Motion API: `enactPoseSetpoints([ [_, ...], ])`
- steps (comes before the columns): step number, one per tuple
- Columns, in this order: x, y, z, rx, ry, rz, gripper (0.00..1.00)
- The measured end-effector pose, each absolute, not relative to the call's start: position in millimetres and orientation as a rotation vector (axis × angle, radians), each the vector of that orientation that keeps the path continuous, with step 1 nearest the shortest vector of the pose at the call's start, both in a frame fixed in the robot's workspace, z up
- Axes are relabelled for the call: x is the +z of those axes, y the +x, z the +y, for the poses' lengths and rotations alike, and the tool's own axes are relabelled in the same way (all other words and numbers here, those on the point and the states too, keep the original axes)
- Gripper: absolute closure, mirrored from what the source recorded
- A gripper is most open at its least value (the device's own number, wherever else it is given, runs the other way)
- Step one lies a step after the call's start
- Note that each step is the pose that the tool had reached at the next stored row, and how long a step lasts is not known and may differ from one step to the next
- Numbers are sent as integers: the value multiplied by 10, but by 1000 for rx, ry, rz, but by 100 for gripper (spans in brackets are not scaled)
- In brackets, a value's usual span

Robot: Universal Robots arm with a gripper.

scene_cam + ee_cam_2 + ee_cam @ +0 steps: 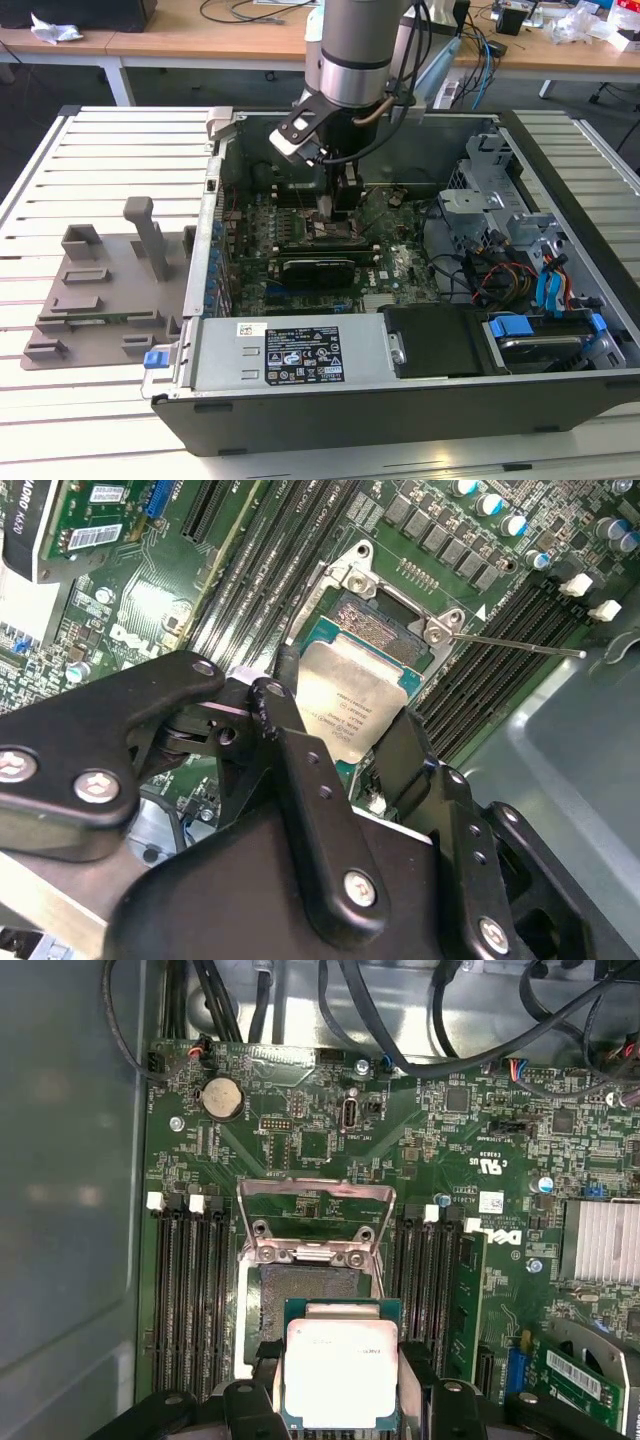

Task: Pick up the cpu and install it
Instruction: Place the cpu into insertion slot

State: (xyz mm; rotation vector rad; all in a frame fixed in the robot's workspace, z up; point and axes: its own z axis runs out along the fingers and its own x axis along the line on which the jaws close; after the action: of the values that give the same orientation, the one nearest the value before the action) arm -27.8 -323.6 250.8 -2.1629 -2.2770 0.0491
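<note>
The cpu (pixel 340 1385) is a thin, rigid, light plate with a slick metal lid. I judge its underside and the socket contacts fragile, so only its opposite edges are safe to grip. That is where I have it: the gripper (pixel 338 1358) is clamped on its two sides, holding it flat just over the open socket (pixel 300 1285), whose load plate (pixel 312 1190) stands hinged up. Memory slots (pixel 185 1290) flank the socket on the motherboard (pixel 300 1140).
</note>
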Motion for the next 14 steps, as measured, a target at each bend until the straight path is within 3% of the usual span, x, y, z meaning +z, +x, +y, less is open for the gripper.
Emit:
enactPoseSetpoints([
  [14, 2430, -278, -3235, 49, -2163, -2277, 45],
])
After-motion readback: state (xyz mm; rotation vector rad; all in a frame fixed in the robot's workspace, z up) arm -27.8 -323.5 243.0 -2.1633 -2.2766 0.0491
